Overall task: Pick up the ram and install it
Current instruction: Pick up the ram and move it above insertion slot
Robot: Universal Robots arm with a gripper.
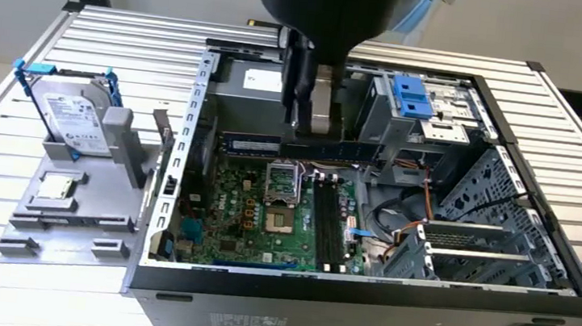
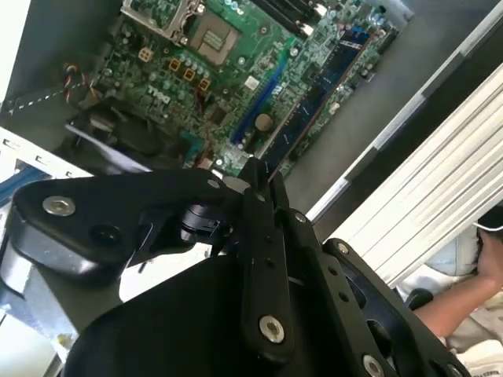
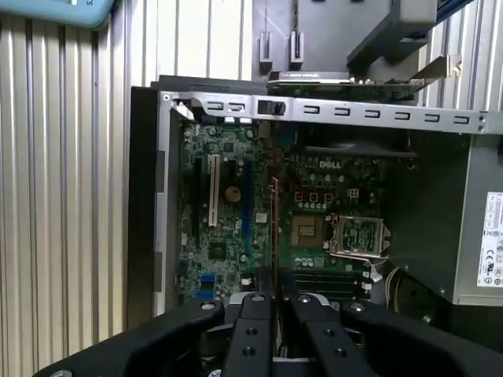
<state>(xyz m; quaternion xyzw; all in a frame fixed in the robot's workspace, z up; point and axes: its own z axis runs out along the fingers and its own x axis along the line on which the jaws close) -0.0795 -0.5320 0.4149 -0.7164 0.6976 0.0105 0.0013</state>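
Since the ram (image 1: 260, 144) is up in the air and clamped, pickup looks done, install not yet

Ext view: gripper (image 1: 309, 135) hangs inside the open pc case (image 1: 365, 288). Fingers (image 1: 300, 103) are closed narrow on the stick approx mid-length, so it pokes out both ways, toward the ext view's left and right. It's held above the motherboard (image 1: 232, 205), not touching it. Key relation: ram long axis runs across this view, while the black ram slots (image 1: 329, 216) run toward the case front. So stick looks roughly square to the slots, which lie lower and frontward of the fingertips. Hard drive (image 1: 71, 117) sits outside on its holder, well apart

2nd wrist view: gripper (image 2: 258, 169) pinches the ram (image 2: 312, 98), which stretches away from the tips over the board, flat face w/ chips showing

1st wrist view: gripper (image 3: 273, 298) w/ fingers (image 3: 253, 314) nearly together. Ram (image 3: 273, 228) shows edge-on as a thin line running out from between them. Slots (image 3: 326, 279) lie crosswise to that line, just beside the tips
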